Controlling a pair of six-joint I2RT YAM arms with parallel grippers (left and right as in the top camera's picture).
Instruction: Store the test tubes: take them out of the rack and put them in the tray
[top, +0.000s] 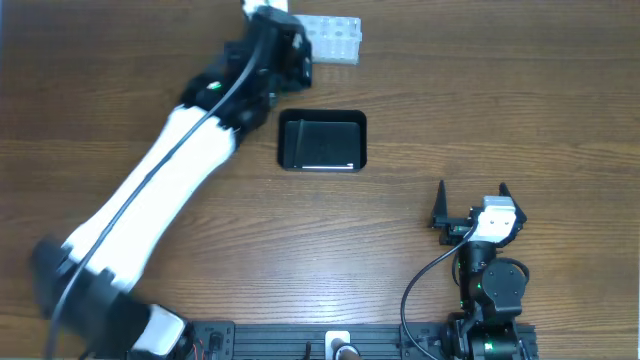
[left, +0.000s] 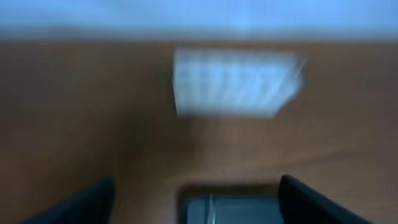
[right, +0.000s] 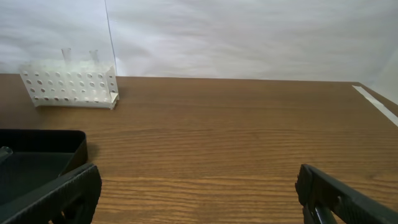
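wooden table (top: 520, 90): white rack (top: 335, 40) near black tray (top: 323, 116).

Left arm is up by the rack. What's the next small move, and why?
Probably ease the left gripper forward over the rack, onto one of the two tubes poking up from it. Its fingers stand apart with nothing between them, and the rack lies just past the tray.
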